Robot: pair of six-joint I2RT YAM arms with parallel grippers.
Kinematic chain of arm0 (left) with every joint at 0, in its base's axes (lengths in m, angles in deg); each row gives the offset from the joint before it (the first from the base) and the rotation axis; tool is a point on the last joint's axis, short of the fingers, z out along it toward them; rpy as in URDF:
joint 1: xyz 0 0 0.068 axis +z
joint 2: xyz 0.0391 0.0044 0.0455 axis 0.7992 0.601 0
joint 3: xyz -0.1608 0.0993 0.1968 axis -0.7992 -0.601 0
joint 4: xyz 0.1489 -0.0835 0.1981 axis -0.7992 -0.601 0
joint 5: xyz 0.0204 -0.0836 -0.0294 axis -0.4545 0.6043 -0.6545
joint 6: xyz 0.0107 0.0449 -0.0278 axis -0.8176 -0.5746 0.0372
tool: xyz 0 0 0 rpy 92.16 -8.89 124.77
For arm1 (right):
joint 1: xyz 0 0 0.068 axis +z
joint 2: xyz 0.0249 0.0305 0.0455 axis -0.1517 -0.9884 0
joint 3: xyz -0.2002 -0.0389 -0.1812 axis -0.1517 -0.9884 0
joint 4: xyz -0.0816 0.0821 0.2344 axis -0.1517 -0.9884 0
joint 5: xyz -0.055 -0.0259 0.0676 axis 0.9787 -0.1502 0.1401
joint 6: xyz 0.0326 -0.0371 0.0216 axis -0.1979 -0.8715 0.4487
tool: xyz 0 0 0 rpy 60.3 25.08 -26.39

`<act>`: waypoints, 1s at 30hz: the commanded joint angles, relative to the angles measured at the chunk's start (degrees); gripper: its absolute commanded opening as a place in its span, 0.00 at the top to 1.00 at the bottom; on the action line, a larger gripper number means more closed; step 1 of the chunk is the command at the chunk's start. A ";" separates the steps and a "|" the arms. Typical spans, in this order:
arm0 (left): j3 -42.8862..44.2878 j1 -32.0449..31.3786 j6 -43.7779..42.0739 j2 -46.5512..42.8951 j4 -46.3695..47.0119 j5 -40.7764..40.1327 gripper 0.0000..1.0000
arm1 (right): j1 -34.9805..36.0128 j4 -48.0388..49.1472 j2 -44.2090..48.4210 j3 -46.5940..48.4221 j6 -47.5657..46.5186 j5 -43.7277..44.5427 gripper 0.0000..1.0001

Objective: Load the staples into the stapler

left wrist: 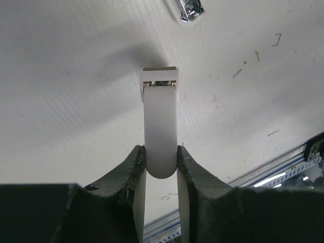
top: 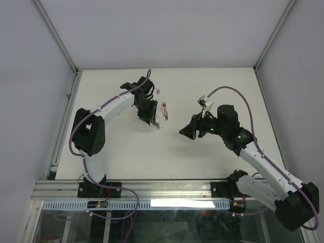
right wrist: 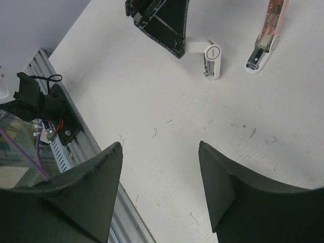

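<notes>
My left gripper (left wrist: 160,149) is shut on the rounded end of a white oblong stapler (left wrist: 160,116). Its far end is squared, with metal showing inside. In the right wrist view the same stapler (right wrist: 212,58) sticks out of the left gripper's black fingers (right wrist: 162,23) and is held above the table. A pink oblong with a white base and chrome tip (right wrist: 266,35) lies just beside it, apart. My right gripper (right wrist: 161,144) is open over bare table with nothing between its fingers, to the right of both in the top view (top: 185,131). I cannot make out the staples box.
Several loose bent staples (right wrist: 154,132) lie scattered on the white table (top: 212,91). An aluminium rail (top: 167,188) runs along the near edge, with cables and a mount (right wrist: 40,101) by it. Frame posts stand at the back corners.
</notes>
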State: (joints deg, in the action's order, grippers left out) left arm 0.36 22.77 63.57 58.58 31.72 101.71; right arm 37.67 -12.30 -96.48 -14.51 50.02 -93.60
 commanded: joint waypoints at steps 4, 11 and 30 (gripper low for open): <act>7.77 0.46 -2.51 4.22 -5.09 -0.78 1.00 | -0.28 5.56 1.51 -1.55 1.55 -1.36 0.35; 10.50 2.12 -3.56 6.84 -6.23 -1.10 0.90 | -0.15 8.30 0.32 -2.66 3.22 -3.07 0.35; 18.76 8.38 -6.55 13.66 -7.88 -0.50 0.74 | -0.16 9.99 -0.81 -3.63 4.95 -3.34 0.35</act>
State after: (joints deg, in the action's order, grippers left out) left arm 15.51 30.66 58.45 71.82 24.60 100.68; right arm 37.67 -5.90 -97.44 -17.92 54.26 -96.48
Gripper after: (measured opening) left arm 0.252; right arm 0.647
